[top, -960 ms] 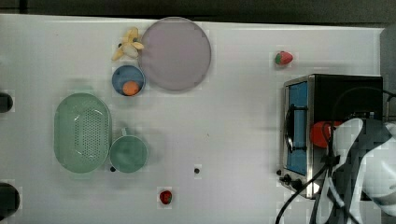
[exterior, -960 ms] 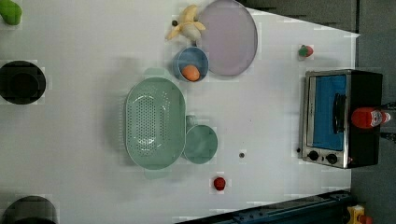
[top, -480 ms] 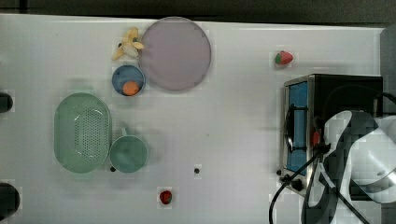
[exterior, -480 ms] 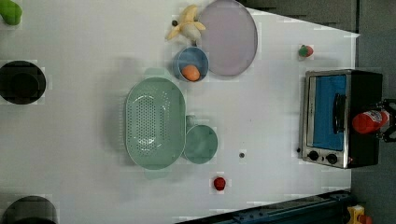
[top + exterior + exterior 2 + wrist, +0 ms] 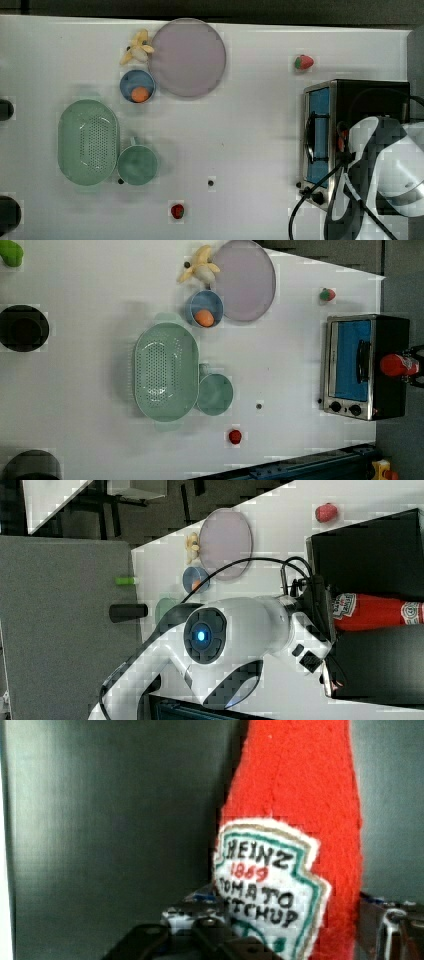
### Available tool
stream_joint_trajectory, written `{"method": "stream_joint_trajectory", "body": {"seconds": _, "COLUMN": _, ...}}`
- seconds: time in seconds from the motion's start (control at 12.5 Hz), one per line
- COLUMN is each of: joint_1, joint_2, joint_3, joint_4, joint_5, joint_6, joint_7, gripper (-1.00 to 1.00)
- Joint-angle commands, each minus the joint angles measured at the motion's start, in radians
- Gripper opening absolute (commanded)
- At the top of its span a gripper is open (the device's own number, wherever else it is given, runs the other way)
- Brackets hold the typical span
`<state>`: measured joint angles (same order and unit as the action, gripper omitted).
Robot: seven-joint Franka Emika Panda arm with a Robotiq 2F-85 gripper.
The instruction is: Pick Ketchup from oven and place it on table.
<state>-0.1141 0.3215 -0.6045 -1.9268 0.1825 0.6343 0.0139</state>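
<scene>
Since the earlier top view, the arm [image 5: 385, 165] has slid over the oven [image 5: 350, 130] and now hides nearly all of the ketchup, of which a red sliver [image 5: 342, 140] remains at the frame's right. The table [image 5: 250, 150] carries a plate [image 5: 186, 57] at upper centre and a green colander [image 5: 88, 142] at left.

Left view: the ketchup [image 5: 397, 365] sits on the oven [image 5: 367, 366] top at the right edge, with dark gripper parts just beside it.

Right view: the ketchup [image 5: 375, 612] lies across the right side of the frame on the black oven [image 5: 370, 560], and the gripper [image 5: 327, 611] meets its labelled end.

Wrist view: the ketchup [image 5: 295, 845] rises through the right half of the frame, one finger [image 5: 200, 912] on each side of it. Whether the jaws already press on it cannot be told.
</scene>
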Motion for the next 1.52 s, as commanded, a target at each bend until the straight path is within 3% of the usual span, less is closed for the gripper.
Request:
{"method": "stream_joint_trajectory", "body": {"seconds": 0.08, "joint_1": 0.015, "joint_2": -0.039, "joint_3": -0.003, "joint_4": 0.063, "joint_5": -0.002, "joint_6": -0.058, "joint_7": 0.051, "gripper": 0.29}}
{"method": "stream_joint_trajectory", "body": {"seconds": 0.4, "joint_1": 0.083, "joint_2": -0.119, "joint_3": 0.012, "joint_4": 0.211, "joint_5": -0.106, "joint_6": -0.271, "joint_7": 0.045, "gripper": 0.29}}
{"method": "stream_joint_trajectory", "body": {"seconds": 0.64, "joint_1": 0.138, "joint_2": -0.182, "joint_3": 0.076, "joint_4": 0.283, "joint_5": -0.115, "joint_6": -0.428, "joint_7": -0.04, "gripper": 0.29}}
{"method": "stream_joint_trajectory", "body": {"seconds": 1.12, "joint_1": 0.207, "joint_2": -0.228, "joint_3": 0.28, "joint_4": 0.261, "joint_5": -0.115, "joint_6": -0.446, "joint_7": -0.101, "gripper": 0.29}}
{"method": "stream_joint_trajectory", "body": {"seconds": 1.52, "joint_1": 0.231, "joint_2": -0.229, "joint_3": 0.391, "joint_4": 0.145, "joint_5": -0.115, "joint_6": -0.403, "joint_7": -0.083, "gripper": 0.29}}
